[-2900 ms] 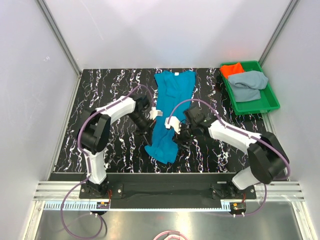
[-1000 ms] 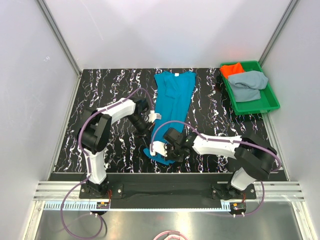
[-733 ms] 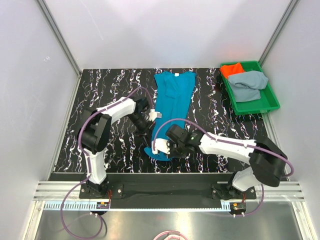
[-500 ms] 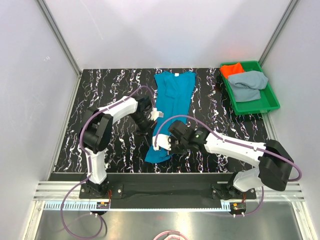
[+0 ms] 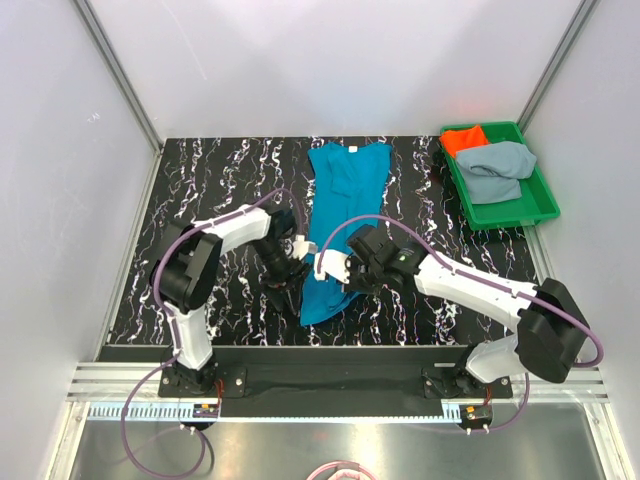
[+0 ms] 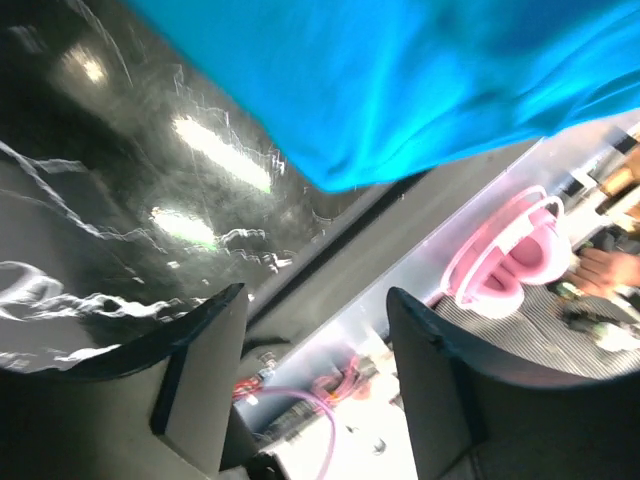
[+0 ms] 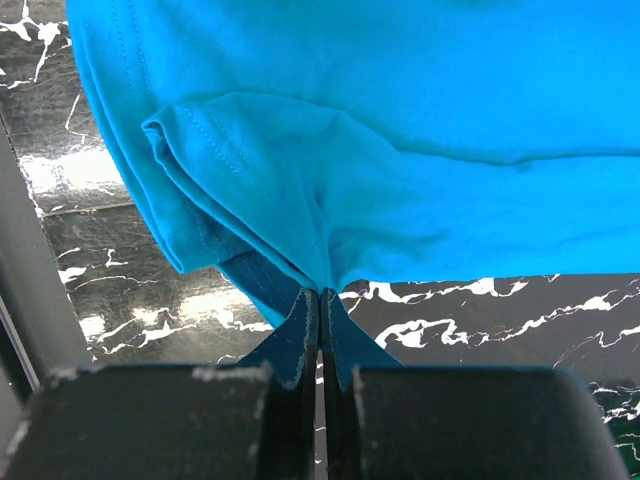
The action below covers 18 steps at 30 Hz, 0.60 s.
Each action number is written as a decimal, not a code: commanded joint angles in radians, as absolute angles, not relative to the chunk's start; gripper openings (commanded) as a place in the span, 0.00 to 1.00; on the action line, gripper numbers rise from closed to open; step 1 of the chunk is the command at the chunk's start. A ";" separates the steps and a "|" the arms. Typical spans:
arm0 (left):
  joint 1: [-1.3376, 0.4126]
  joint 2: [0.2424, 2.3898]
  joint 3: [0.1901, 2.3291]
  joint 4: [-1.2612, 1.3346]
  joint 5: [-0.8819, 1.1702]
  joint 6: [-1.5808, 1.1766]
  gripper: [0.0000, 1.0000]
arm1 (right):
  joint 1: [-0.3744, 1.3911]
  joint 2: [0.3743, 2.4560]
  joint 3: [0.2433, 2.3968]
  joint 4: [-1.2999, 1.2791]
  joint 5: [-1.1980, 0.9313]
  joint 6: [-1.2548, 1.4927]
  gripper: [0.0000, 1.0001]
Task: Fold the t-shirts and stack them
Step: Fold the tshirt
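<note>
A teal-blue t-shirt lies lengthwise down the middle of the black marbled table, its near end bunched and lifted. My right gripper is shut on a fold of that near hem, and the cloth hangs in front of its jaws. To the left of that end, my left gripper is open. Its two fingers stand wide apart with nothing between them, and the teal cloth lies beyond their tips. An orange-red t-shirt and a grey-blue t-shirt lie crumpled in the tray.
A green plastic tray sits at the back right corner of the table. White walls with metal posts close in the left, back and right sides. The table's near edge and a metal rail run just below the shirt's near end.
My left gripper has opened, let go of the teal shirt and drawn back towards the near left. My right gripper has closed on the near hem.
</note>
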<state>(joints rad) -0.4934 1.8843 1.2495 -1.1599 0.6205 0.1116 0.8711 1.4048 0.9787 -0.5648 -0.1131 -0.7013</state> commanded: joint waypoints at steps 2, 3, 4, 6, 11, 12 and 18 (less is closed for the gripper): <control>-0.491 1.903 1.241 -1.155 0.667 0.075 0.64 | 0.865 1.411 1.014 -0.537 -0.100 -0.709 0.00; -0.489 1.917 1.246 -1.152 0.673 0.072 0.64 | 0.867 1.410 1.014 -0.535 -0.103 -0.704 0.00; -0.486 1.933 1.253 -1.151 0.699 0.071 0.63 | 0.867 1.413 1.014 -0.535 -0.101 -0.703 0.00; -0.486 1.977 1.261 -1.144 0.771 0.058 0.61 | 0.862 1.410 1.012 -0.534 -0.101 -0.703 0.00; -0.494 2.051 1.276 -1.126 0.860 0.029 0.61 | 0.850 1.407 1.009 -0.531 -0.100 -0.699 0.00; -0.495 2.057 1.275 -1.121 0.865 0.026 0.61 | 0.848 1.408 1.008 -0.528 -0.100 -0.696 0.00; -0.503 2.092 1.258 -1.071 0.874 0.003 0.54 | 0.833 1.408 1.012 -0.525 -0.098 -0.692 0.00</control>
